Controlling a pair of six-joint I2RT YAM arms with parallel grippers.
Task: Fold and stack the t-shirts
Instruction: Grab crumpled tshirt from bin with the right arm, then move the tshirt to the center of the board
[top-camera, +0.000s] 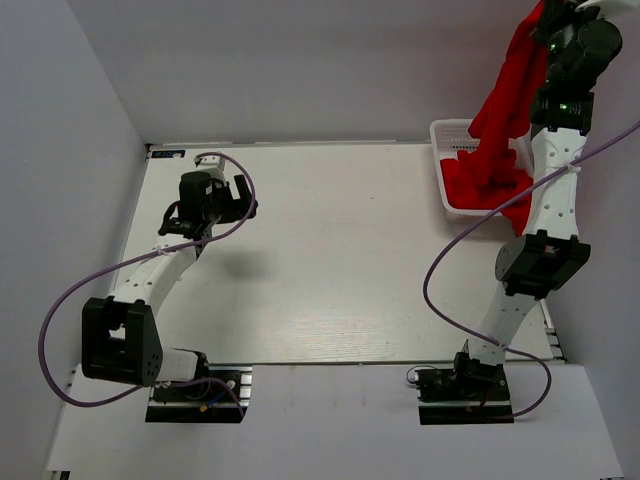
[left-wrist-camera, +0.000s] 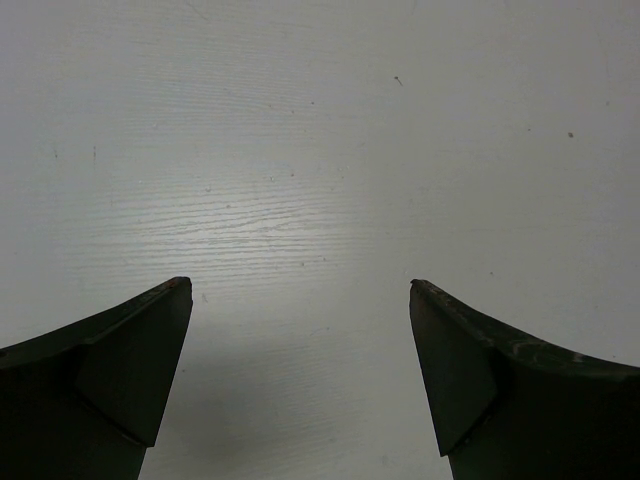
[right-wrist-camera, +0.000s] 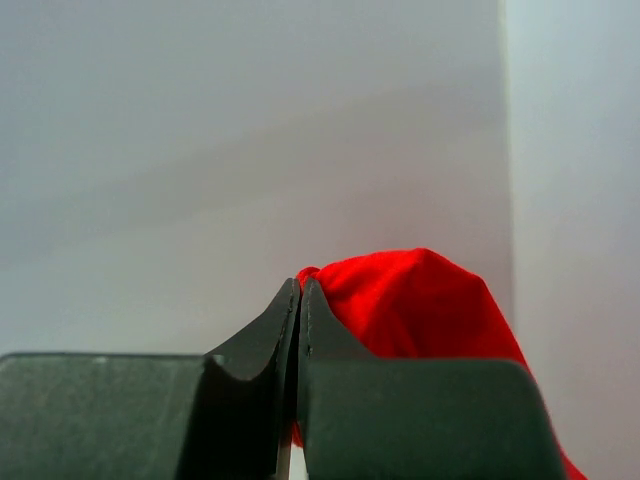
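My right gripper (top-camera: 548, 22) is raised high at the far right, shut on a bright red t-shirt (top-camera: 510, 95) that hangs from it down into the white lattice basket (top-camera: 447, 135). In the right wrist view the jaws (right-wrist-camera: 300, 288) pinch the red cloth (right-wrist-camera: 420, 300). More red t-shirts (top-camera: 478, 183) lie bunched in the basket. My left gripper (top-camera: 243, 197) is open and empty, low over the white table at the far left; its view shows only bare table between the fingers (left-wrist-camera: 300, 285).
The white table (top-camera: 340, 260) spans the middle. Grey walls close in at the back and both sides. Purple cables loop beside both arms. The basket sits at the table's far right corner.
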